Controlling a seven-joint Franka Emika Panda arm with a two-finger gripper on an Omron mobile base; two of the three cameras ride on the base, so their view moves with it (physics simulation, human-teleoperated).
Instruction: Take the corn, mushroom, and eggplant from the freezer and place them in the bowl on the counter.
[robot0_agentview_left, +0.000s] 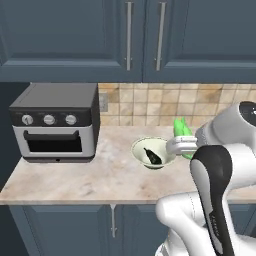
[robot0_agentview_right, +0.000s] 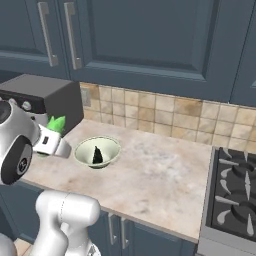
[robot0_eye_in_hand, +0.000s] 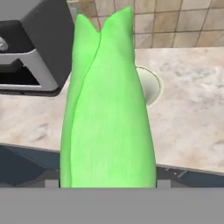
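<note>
Desk (robot0_agentview_left: 75, 175): beige marbled top, dark blue cabinets above and below. Toaster oven (robot0_agentview_left: 55, 122): at 9 o'clock of the bowl, well apart. Bowl (robot0_agentview_left: 142, 146): pale, mid-desk, holding the dark eggplant (robot0_agentview_left: 152, 156). Corn (robot0_agentview_left: 182, 131): bright green, upright at the bowl's 3 o'clock, carried by the white hand (robot0_agentview_left: 184, 146).
</note>
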